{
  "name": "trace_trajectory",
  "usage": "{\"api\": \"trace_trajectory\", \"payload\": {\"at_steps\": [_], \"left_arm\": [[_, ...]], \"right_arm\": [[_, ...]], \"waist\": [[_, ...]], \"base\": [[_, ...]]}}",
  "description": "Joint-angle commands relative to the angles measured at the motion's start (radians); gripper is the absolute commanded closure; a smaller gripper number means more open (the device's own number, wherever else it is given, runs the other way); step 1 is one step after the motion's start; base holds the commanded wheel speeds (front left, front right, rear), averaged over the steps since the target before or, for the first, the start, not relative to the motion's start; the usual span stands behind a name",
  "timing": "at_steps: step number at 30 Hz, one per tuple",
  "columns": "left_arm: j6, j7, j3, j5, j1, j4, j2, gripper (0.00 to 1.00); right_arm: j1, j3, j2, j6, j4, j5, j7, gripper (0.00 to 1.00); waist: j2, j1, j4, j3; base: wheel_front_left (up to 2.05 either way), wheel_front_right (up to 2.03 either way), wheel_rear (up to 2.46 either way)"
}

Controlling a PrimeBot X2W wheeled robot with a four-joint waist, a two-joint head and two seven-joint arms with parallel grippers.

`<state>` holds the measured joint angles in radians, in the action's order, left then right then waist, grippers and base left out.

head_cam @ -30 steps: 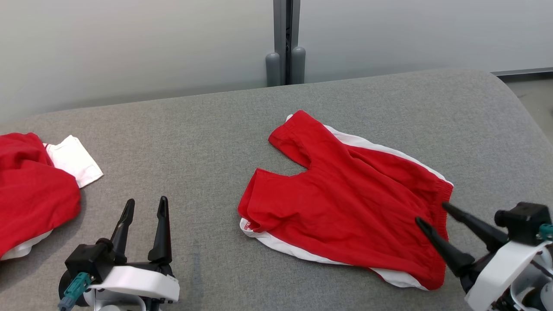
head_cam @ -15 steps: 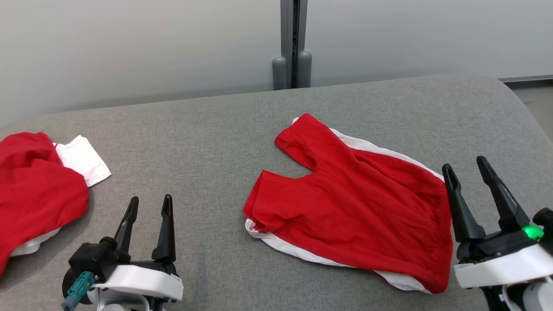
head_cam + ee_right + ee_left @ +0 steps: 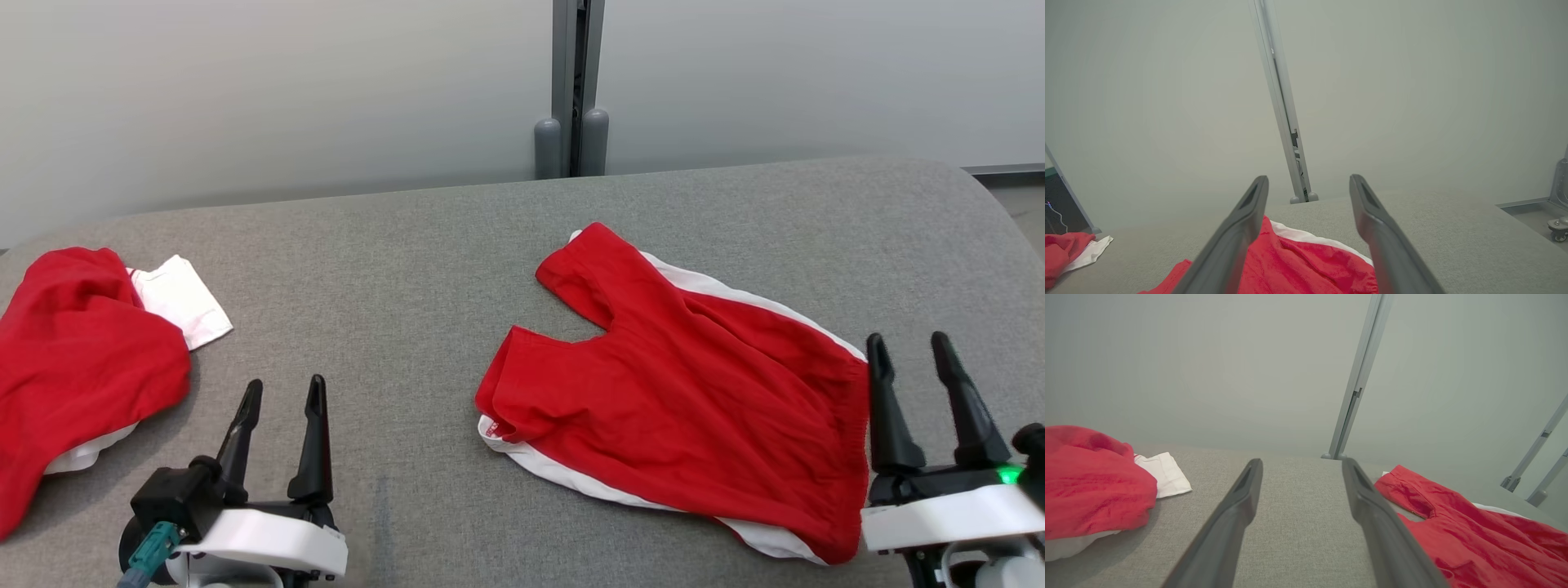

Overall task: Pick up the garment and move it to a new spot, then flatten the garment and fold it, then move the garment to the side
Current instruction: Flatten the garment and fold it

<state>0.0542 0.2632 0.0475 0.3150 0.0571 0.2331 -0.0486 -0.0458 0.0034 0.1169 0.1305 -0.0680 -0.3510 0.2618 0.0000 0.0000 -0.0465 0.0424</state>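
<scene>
A broad grey upholstered surface carries everything. Right of its middle lie the red shorts, spread almost flat, the gathered waistband at the robot's right and the two leg hems pointing left, the nearer one curled at its corner. A heap of red and white cloth sits well apart at the far left. The left gripper hovers over bare fabric with its fingers parted and nothing between them. The right gripper, likewise spread and empty, stands just beside the waistband. The shorts look ready for smoothing and folding. To do that well, the right gripper would likely pinch the waistband through both layers while the left reaches across to the curled hem. Both should draw outward and low, so the white side stripe lies straight before any fold.
</scene>
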Motion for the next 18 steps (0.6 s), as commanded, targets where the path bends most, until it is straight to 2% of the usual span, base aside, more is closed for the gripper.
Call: {"api": "trace_trajectory", "payload": {"at_steps": [1,18], "left_arm": [[-0.005,0.002,0.004,0.007,-0.008,0.002,-0.003,0.0],[-0.018,0.002,-0.006,-0.003,-0.008,-0.01,-0.003,0.0]], "right_arm": [[0.007,0.019,0.007,0.001,-0.008,0.001,0.004,0.0],[-0.033,0.118,0.05,0.001,-0.078,-0.024,0.005,0.0]], "waist": [[0.0,0.0,0.0,-0.004],[0.0,0.0,-0.002,-0.013]], "base": [[0.0,0.0,0.0],[0.0,0.0,0.0]]}}
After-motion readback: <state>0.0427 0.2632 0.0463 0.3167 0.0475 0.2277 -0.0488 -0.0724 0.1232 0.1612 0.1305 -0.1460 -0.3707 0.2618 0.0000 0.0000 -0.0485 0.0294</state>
